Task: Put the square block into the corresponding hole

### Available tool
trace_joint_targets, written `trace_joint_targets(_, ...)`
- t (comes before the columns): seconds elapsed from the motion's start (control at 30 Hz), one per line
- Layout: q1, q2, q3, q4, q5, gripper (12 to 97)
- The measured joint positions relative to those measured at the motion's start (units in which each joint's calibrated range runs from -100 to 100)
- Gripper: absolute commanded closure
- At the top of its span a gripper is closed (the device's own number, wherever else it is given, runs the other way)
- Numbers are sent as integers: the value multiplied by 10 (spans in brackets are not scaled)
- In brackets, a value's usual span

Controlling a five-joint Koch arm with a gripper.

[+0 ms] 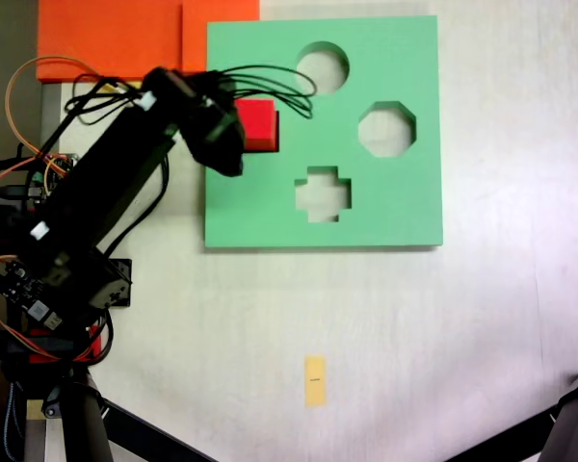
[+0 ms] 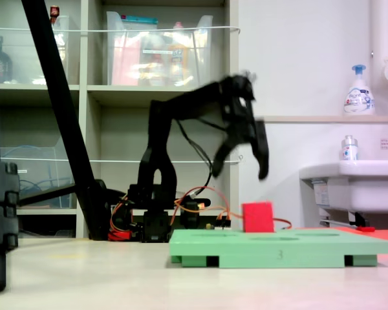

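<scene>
Red block (image 2: 257, 217) sits in green board (image 2: 278, 248), shelves (image 2: 116, 97) behind.

Yellow tape strip (image 1: 315, 380) on pale table (image 1: 482, 337), orange foam sheets (image 1: 125, 37), soap bottle (image 2: 358, 90), white sink (image 2: 359, 184), shelving (image 2: 116, 97)

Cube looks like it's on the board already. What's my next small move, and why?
Probably lift clear and check seating. The open gripper hangs above the red cube, not touching it. The cube stands tall above the green foam board, so it may need a downward press.
</scene>
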Motion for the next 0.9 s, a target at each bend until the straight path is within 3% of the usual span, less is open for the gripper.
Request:
trace_joint_targets(0.2, -42, -295, -44, -1, -45, 568)
trace_joint_targets(0.43, -124, -475, -104, -1, -134, 560)
trace_joint_targets(0.73, -267, -505, -197, -1, -276, 575)
trace_joint_targets(0.9, -304, -510, -401, 41, -317, 564)
